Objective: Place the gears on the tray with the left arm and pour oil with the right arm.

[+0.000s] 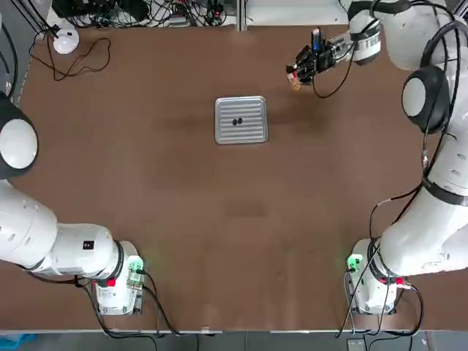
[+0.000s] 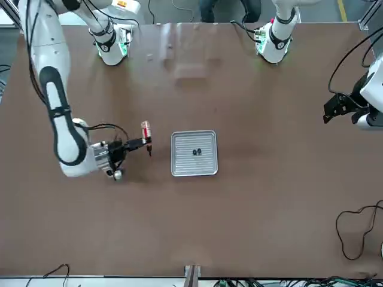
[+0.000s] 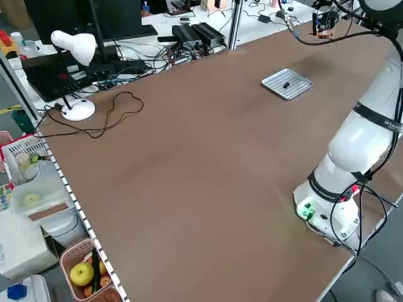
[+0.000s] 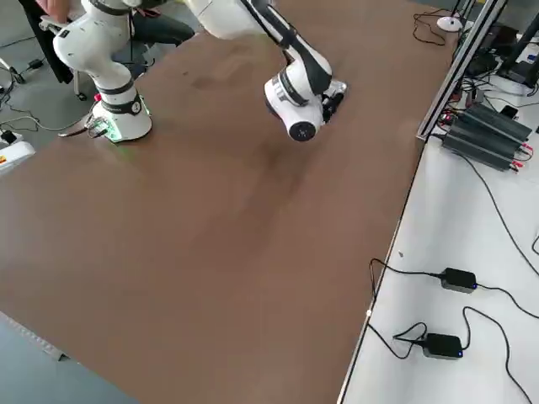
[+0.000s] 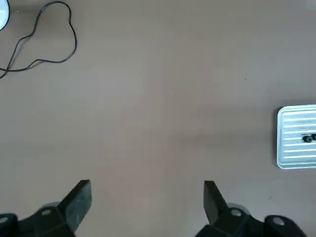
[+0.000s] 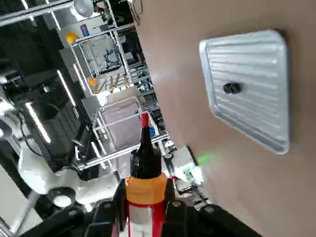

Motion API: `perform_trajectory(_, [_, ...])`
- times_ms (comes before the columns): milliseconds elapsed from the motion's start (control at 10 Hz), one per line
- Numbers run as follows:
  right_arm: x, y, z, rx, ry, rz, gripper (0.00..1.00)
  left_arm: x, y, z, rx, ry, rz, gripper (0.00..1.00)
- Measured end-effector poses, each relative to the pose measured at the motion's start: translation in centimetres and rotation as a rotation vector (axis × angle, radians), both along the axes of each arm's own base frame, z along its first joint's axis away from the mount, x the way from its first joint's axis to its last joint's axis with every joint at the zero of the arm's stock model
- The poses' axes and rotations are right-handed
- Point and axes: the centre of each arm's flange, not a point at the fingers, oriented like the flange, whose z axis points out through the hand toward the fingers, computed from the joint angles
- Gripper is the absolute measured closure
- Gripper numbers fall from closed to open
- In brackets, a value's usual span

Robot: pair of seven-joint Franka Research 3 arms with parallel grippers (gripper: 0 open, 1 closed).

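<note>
The broad brown matte table [image 1: 183, 219] carries everything, and the landmark on it is the small square silver-grey metal tray [image 1: 241, 120], ribbed with parallel grooves and rounded at the corners. The glossy white right arm [image 1: 431, 183] reaches out from its base so that its black right gripper [image 1: 303, 66] hovers beside the tray, toward the far right of it in the top view, apart from it and above the table. That claw is clenched on the tiny oil bottle [image 6: 144, 190], which has an orange-red body, a whitish band and a dark tapered cap; in the right wrist view the nozzle [image 6: 144, 138] sits off to the side of the tray, not over it. The glossy white left arm [image 1: 44, 234] rests well away from the tray near its own base, its left gripper [image 5: 147, 207] released, fingers spread wide and empty. The two tiny dark round gears [image 1: 236, 121] lie side by side near the middle of the tray, so that part looks done.

The likely fault from here: tipping the smooth, slim bottle before the nozzle is above the tray would put oil on the table; a slack pinch on its rounded body could let it twist or slip, and the shallow grooves may carry oil away from the gears
</note>
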Motion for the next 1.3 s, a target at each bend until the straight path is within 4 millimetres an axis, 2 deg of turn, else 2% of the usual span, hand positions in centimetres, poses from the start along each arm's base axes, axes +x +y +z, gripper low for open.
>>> perform_trajectory(200, [0.0, -4.8, -0.7, -0.005, -0.18, 0.042, 0.68, 0.0, 0.0, 0.0, 0.0, 0.0, 0.0, 0.0])
perform_trajectory(700, [-1.0, -12.4, -2.1, 0.021, -0.557, 0.184, 0.68, -0.2, 0.1, 0.0, 0.002, 0.02, 0.002, 0.0])
perform_trajectory(1100, [-2.5, -19.8, -3.0, 0.05, -0.915, 0.296, 0.68, -0.4, 0.1, -0.1, 0.003, 0.032, 0.002, 0.0])
perform_trajectory(1300, [-3.5, -21.6, -3.1, 0.086, -1.095, 0.335, 0.68, -0.4, 0.1, -0.1, 0.003, 0.033, 0.002, 0.0])
